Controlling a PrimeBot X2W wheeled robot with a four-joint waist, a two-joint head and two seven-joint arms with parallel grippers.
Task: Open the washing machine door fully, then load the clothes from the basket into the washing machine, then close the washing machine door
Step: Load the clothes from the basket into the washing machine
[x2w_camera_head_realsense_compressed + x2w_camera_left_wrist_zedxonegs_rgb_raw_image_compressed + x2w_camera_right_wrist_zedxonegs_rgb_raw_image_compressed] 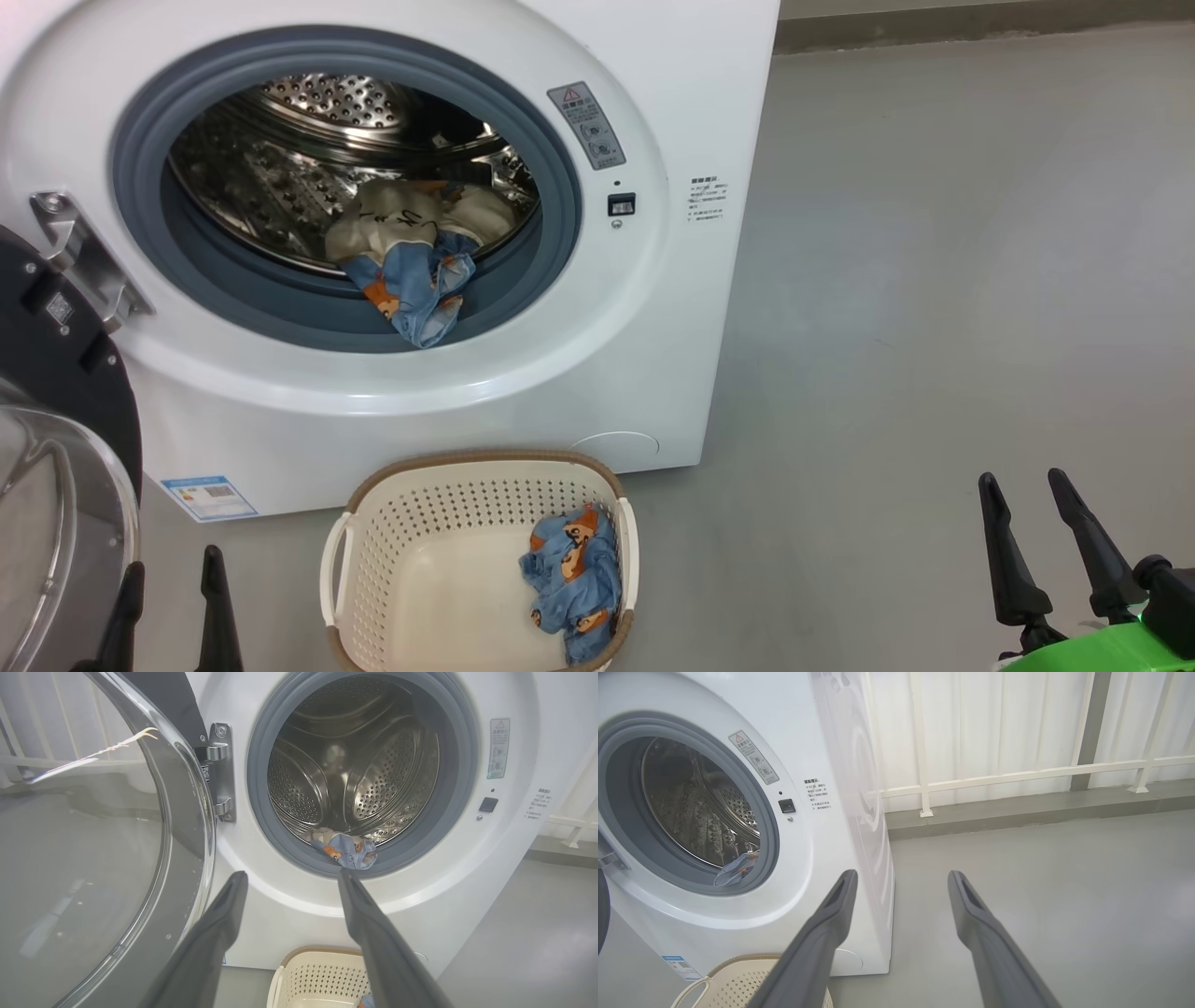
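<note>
Left pincer (174,560): released, fingers spread wide with nothing between them; low at the near left, just right of the door's glass.
Right pincer (1022,478): released and empty, over the floor (934,280) at the near right, well apart from the washer and the basket.
Door (65,373): stands open to the left on a steel hinge (79,252); glossy black ring around a bulging clear bowl.
Washer (448,411): white front, mouth uncovered, grey-blue seal (532,289) around a perforated steel drum (345,103); blue sticker (210,497) at its lower left corner.
Clothes in the drum (411,271): a cream piece with black squiggles lies at the drum's front; a blue bear-print piece drapes outward over the seal's lower lip.
Basket (439,523): cream, perforated, brown rim, white handles; on the floor just in front of the washer, below the mouth.
Garment in the basket (571,583): one blue bear-print piece, bunched against the right wall.
Head view adds: the basket's inside and both pincers together.
Left wrist view adds: the drum's back wall and paddles; the door's glass looms large, close beside one finger.
Right wrist view adds: the washer's right side panel, and a white railing (1017,772) along the far wall.
Edges: the draped blue piece crosses the seal where the door seats.
Open room: a wide stretch of grey floor to the right of the washer.
</note>
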